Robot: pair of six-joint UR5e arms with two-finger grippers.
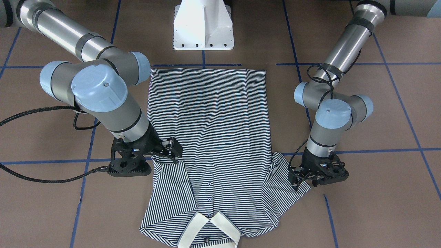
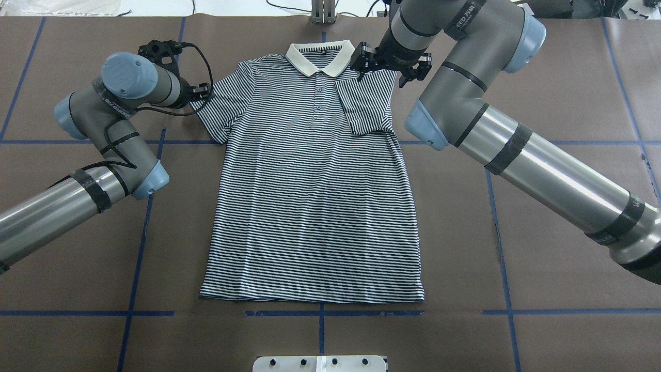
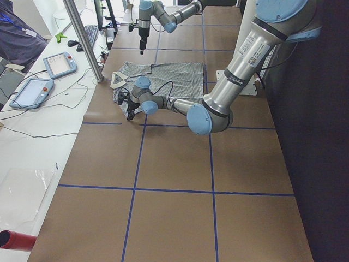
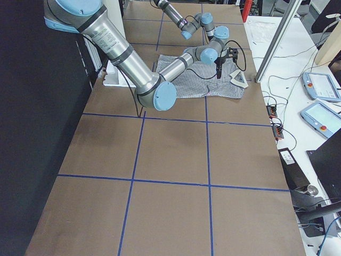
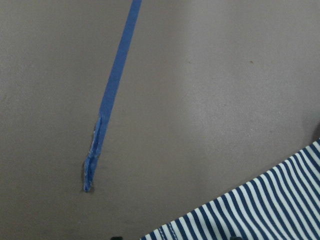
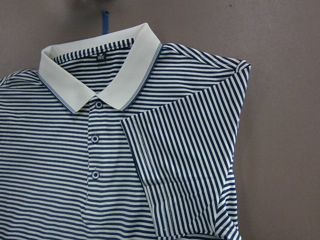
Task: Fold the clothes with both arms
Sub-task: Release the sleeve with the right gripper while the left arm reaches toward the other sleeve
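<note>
The polo shirt lies flat and face up on the table, collar away from the robot, its right-side sleeve already folded over the chest. The left sleeve should mirror it: pinch the hem, lift low, lay it inward without dragging the body. The left gripper sits at that hem, and its jaws are parted, though I cannot tell whether they are moving; the right gripper hovers with jaws parted, empty. The right wrist view shows the collar label.

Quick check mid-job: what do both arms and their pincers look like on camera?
The left arm and right arm are grey-silver tubes with light blue joint caps and black bands. Black cables run along each wrist. The left pincer and right pincer are black with cut-out frames.
</note>
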